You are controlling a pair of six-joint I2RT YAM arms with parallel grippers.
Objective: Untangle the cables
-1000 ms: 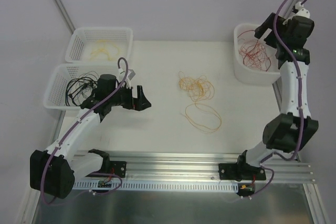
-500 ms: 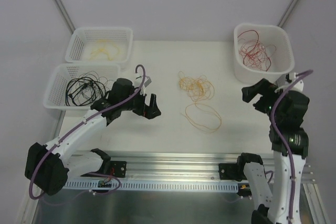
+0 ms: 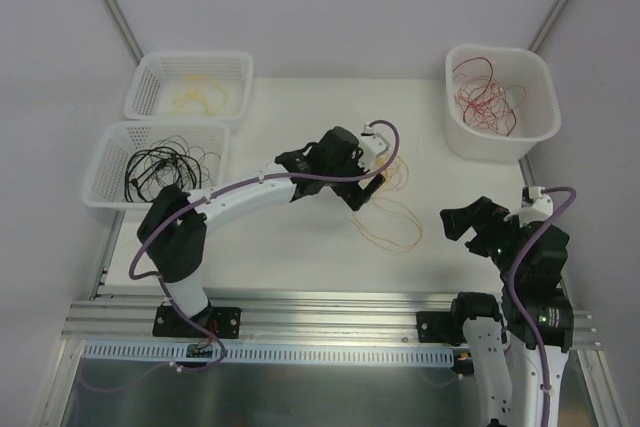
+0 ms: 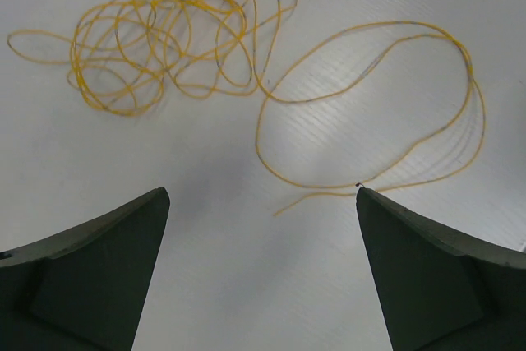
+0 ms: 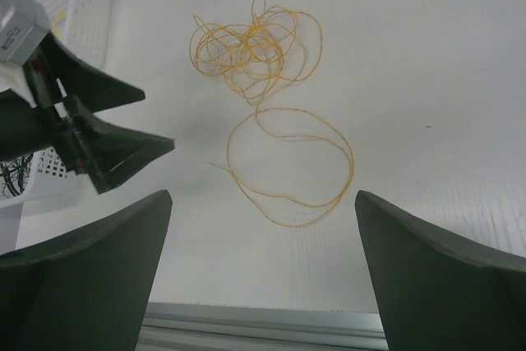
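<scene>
At the far left, two mesh baskets hold sorted wire: the rear basket [image 3: 236, 67] contains yellow strands and the near basket [image 3: 100, 162] contains black cables [image 3: 155, 167]. The step in hand is judged to be the approach to the unsorted yellow-orange tangle [image 5: 246, 47], which lies mid-counter [image 3: 300, 117]. The left pincer [image 4: 261, 195] hovers over the near side of this tangle, released and holding nothing. A single loose loop [image 4: 472, 88] trails from the clump, and its free end lies on the counter between the fingers. The next move probably calls for a descent to the surface and closure on that one hair-fine strand. Because the loop appears joined to the clump, a lift may drag the whole tangle. The right pincer [image 5: 263, 195] stands released, to the right of the loop. The red cables [image 3: 485, 97] lie in the white tub [image 3: 545, 72] at far right.
</scene>
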